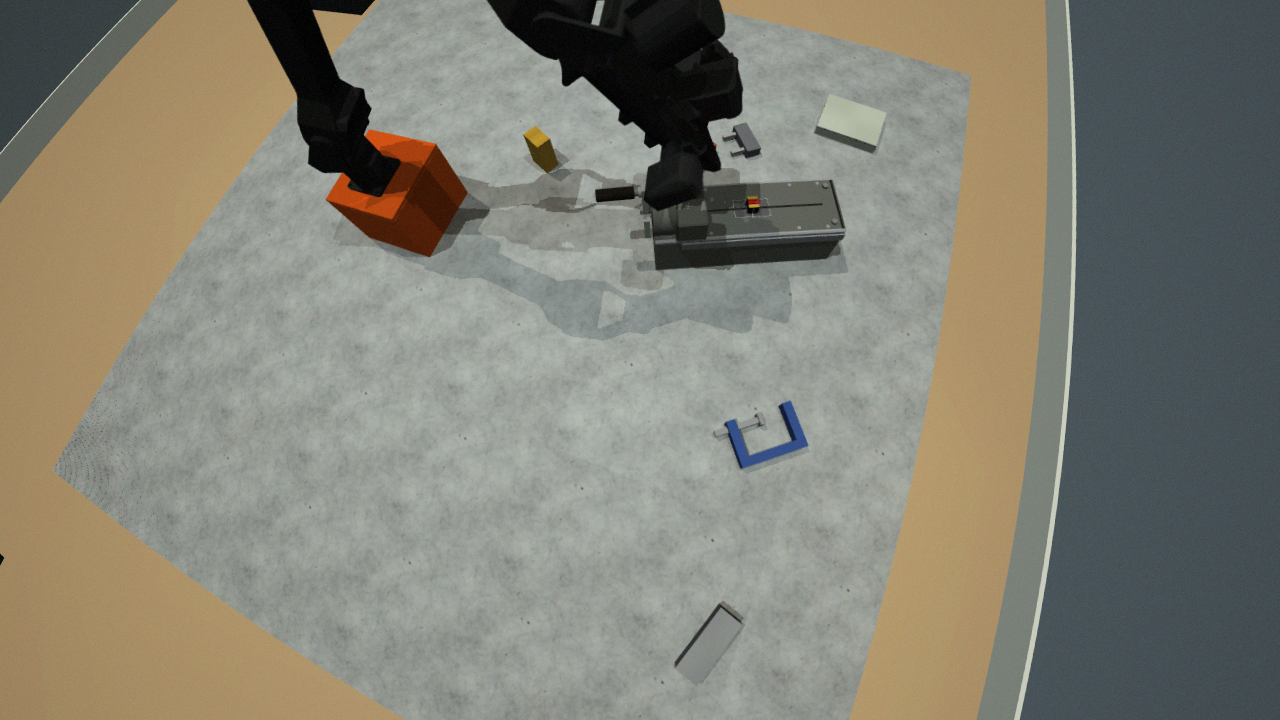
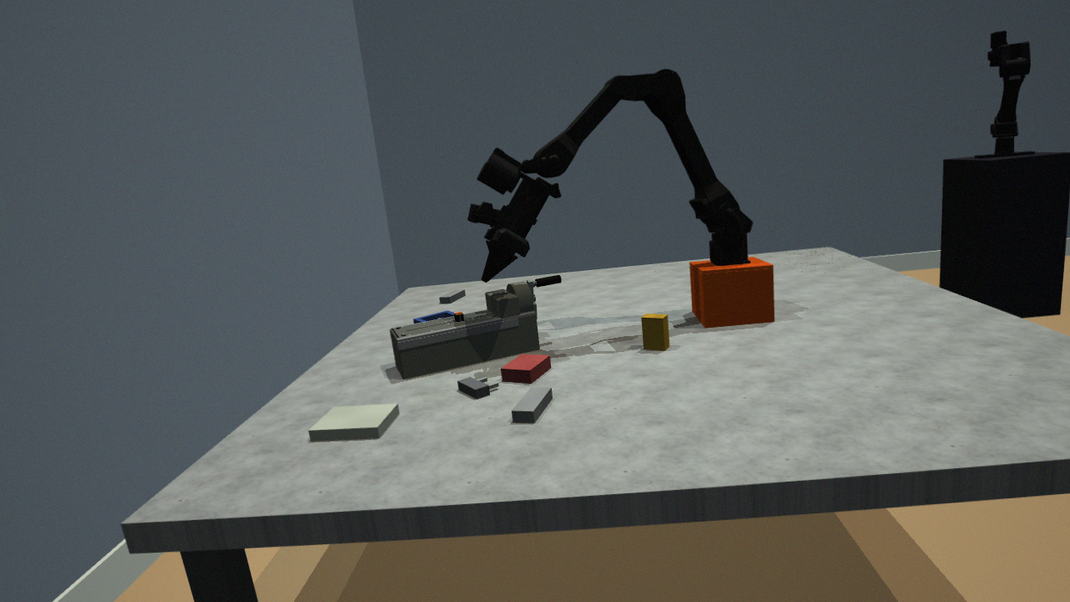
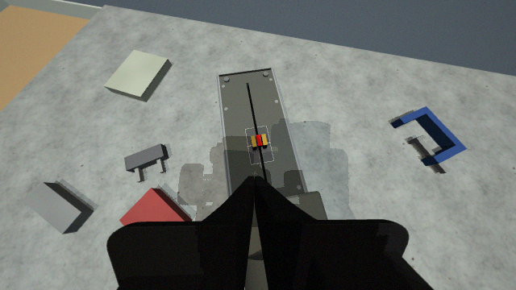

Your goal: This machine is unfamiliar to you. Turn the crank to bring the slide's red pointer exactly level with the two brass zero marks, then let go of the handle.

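The grey machine (image 1: pixel 796 192) (image 2: pixel 463 353) (image 3: pixel 241 101) stands on the table. Its dark crank handle (image 1: pixel 614 194) (image 2: pixel 548 280) sticks out from the end facing the arm's base; the wrist view does not show it. The red pointer (image 3: pixel 259 140) (image 1: pixel 752 203) lies between the left brass mark (image 3: pixel 253 142) and the right brass mark (image 3: pixel 264 139). In the wrist view it looks level with both, with no offset that I can make out. My gripper (image 2: pixel 486 279) (image 3: pixel 254 181) is shut and empty, above the machine's top near the crank end. It is away from the handle.
Beside the machine lie a red block (image 2: pixel 526 366) (image 3: pixel 153 209), a pronged grey piece (image 1: pixel 746 140) (image 3: pixel 144 157), a grey bar (image 2: pixel 532 404) (image 3: pixel 56 207) and a pale block (image 1: pixel 851 121) (image 3: pixel 139 74). A yellow block (image 1: pixel 541 150) (image 2: pixel 655 333) stands nearer the orange base (image 2: pixel 736 295). A blue clamp (image 1: pixel 774 454) lies across.
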Controlling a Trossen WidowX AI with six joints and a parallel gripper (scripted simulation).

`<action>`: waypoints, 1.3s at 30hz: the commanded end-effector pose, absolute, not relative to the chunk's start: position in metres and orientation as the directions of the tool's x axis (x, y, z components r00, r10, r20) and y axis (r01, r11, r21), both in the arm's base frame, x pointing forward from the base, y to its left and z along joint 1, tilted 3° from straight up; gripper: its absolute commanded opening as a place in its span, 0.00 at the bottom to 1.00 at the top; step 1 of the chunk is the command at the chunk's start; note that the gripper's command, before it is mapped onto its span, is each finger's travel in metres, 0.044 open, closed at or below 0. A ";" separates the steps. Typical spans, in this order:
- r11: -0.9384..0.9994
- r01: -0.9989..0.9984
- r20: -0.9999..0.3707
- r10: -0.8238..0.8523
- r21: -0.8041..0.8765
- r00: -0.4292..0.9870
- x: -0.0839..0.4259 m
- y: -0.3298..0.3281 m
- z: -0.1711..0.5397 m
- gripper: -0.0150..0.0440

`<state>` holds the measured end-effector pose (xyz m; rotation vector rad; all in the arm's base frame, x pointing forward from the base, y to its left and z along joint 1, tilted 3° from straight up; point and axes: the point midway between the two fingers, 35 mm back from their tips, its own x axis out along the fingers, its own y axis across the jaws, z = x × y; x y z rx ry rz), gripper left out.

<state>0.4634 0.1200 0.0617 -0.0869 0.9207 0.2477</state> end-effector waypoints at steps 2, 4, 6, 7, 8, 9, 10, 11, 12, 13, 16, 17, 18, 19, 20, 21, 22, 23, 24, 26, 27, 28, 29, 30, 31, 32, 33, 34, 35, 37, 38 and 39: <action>0.968 -0.249 -0.796 0.174 0.031 0.579 0.463 0.120 0.062 0.25; 0.968 -0.249 -0.796 0.174 0.031 0.579 0.463 0.120 0.062 0.25; 0.968 -0.249 -0.796 0.174 0.031 0.579 0.463 0.120 0.062 0.25; 0.968 -0.249 -0.796 0.174 0.031 0.579 0.463 0.120 0.062 0.25; 0.968 -0.249 -0.796 0.174 0.031 0.579 0.463 0.120 0.062 0.25; 0.968 -0.249 -0.796 0.174 0.031 0.579 0.463 0.120 0.062 0.30; 0.968 -0.249 -0.796 0.174 0.031 0.579 0.463 0.120 0.062 0.34; 0.968 -0.249 -0.796 0.174 0.031 0.579 0.463 0.120 0.062 0.39; 0.968 -0.249 -0.796 0.174 0.031 0.579 0.463 0.120 0.062 0.43; 0.968 -0.249 -0.796 0.174 0.031 0.579 0.463 0.120 0.062 0.48; 0.968 -0.249 -0.796 0.174 0.031 0.579 0.463 0.120 0.062 0.61; 0.968 -0.249 -0.796 0.174 0.031 0.579 0.463 0.120 0.062 0.65; 0.968 -0.249 -0.796 0.174 0.031 0.579 0.463 0.120 0.062 0.70; 0.968 -0.249 -0.796 0.174 0.031 0.579 0.463 0.120 0.062 0.74; 0.968 -0.249 -0.796 0.174 0.031 0.579 0.463 0.120 0.062 0.79; 0.968 -0.249 -0.796 0.174 0.031 0.579 0.463 0.120 0.062 0.83; 0.968 -0.249 -0.796 0.174 0.031 0.579 0.463 0.120 0.062 0.88; 0.968 -0.249 -0.796 0.174 0.031 0.579 0.463 0.120 0.062 0.92; 0.968 -0.249 -0.796 0.174 0.031 0.579 0.463 0.120 0.062 0.97; 0.968 -0.249 -0.796 0.174 0.031 0.579 0.463 0.120 0.062 1.00; 0.968 -0.249 -0.796 0.174 0.031 0.579 0.463 0.120 0.062 0.96; 0.968 -0.249 -0.796 0.174 0.031 0.579 0.463 0.120 0.062 0.91; 0.968 -0.249 -0.796 0.174 0.031 0.579 0.463 0.120 0.062 0.87; 0.968 -0.249 -0.796 0.174 0.031 0.579 0.463 0.120 0.062 0.82; 0.968 -0.249 -0.796 0.174 0.031 0.579 0.463 0.120 0.062 0.78; 0.968 -0.249 -0.796 0.174 0.031 0.579 0.463 0.120 0.062 0.73; 0.968 -0.249 -0.796 0.174 0.031 0.579 0.463 0.120 0.062 0.69; 0.968 -0.249 -0.796 0.174 0.031 0.579 0.463 0.120 0.062 0.64; 0.968 -0.249 -0.796 0.174 0.031 0.579 0.463 0.120 0.062 0.60; 0.968 -0.249 -0.796 0.174 0.031 0.579 0.463 0.120 0.062 0.51; 0.968 -0.249 -0.796 0.174 0.031 0.579 0.463 0.120 0.062 0.47; 0.968 -0.249 -0.796 0.174 0.031 0.579 0.463 0.120 0.062 0.42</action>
